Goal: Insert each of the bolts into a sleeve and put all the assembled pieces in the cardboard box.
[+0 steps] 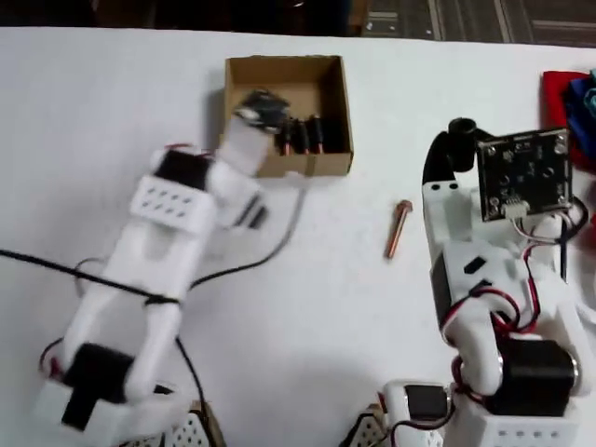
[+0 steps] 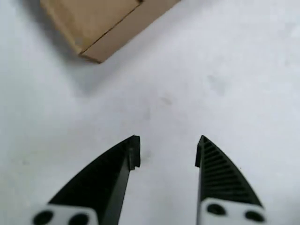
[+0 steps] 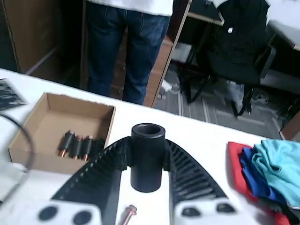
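My right gripper (image 3: pixel 147 152) pinches a black sleeve (image 3: pixel 148 136) upright above the table (image 1: pixel 326 307). The copper bolt (image 1: pixel 399 228) lies loose just beside it. My left gripper (image 2: pixel 167 152) hangs spread by the cardboard box (image 1: pixel 284 61) near the far edge, with three assembled pieces (image 1: pixel 303 137) inside.

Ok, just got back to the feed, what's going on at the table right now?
The right gripper holds a black sleeve upright between its fingers, above the table. The left gripper is open and empty, over the table beside the cardboard box. A few assembled pieces lie inside the box. One copper bolt lies loose on the table between the arms, not yet in a sleeve.
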### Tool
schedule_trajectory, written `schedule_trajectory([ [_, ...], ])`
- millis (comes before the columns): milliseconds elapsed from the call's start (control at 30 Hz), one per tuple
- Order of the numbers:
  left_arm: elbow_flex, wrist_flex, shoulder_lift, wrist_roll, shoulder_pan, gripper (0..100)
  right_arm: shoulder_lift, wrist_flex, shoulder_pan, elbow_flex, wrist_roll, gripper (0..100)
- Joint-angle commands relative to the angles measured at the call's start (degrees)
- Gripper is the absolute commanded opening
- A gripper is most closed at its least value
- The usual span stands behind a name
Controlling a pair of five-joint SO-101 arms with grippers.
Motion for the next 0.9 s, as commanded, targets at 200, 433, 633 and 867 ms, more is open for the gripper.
schedule_trajectory([
  [200,-11.65,1.14,12.31,0.7,6.51,21,-6.9,-2.68,0.48,-0.7,0.09,1.9],
  [433,-23.96,1.23,20.92,15.12,8.7,21,-8.92,-3.03,0.4,0.18,0.0,1.9],
  [633,-29.32,1.32,28.04,27.25,13.89,21,-6.9,-8.48,0.66,5.8,0.0,1.9],
  [867,-35.74,-4.13,30.51,11.08,24.7,21,-6.99,-9.01,0.75,6.15,0.18,1.9],
])
